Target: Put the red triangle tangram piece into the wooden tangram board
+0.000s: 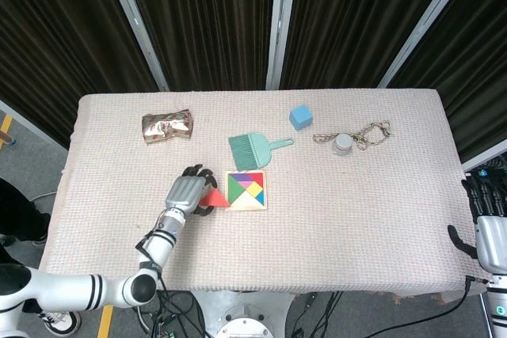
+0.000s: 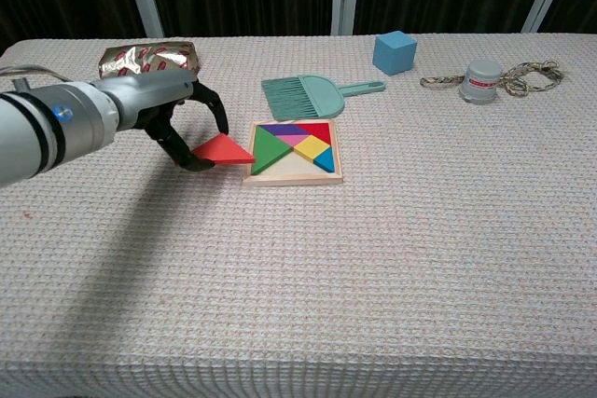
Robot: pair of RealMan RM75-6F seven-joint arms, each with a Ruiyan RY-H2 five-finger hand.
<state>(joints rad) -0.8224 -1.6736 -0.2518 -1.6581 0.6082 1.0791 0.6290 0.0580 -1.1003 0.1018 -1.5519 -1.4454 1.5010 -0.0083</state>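
Note:
The red triangle piece (image 2: 224, 149) (image 1: 215, 198) hangs just above the cloth, its tip reaching the left edge of the wooden tangram board (image 2: 292, 177) (image 1: 246, 206). My left hand (image 2: 183, 124) (image 1: 188, 192) holds it from the left, fingers curled over its near and far edges. The board holds several coloured pieces, with a bare wooden triangular gap along its front. My right hand (image 1: 489, 231) hangs off the table's right edge with its fingers apart, holding nothing; only the head view shows it.
A teal hand brush (image 2: 312, 94) lies just behind the board. A foil snack bag (image 2: 147, 60) sits at the back left. A blue cube (image 2: 395, 51), a small grey-white tub (image 2: 483, 80) and a coiled cord (image 2: 528, 75) lie at the back right.

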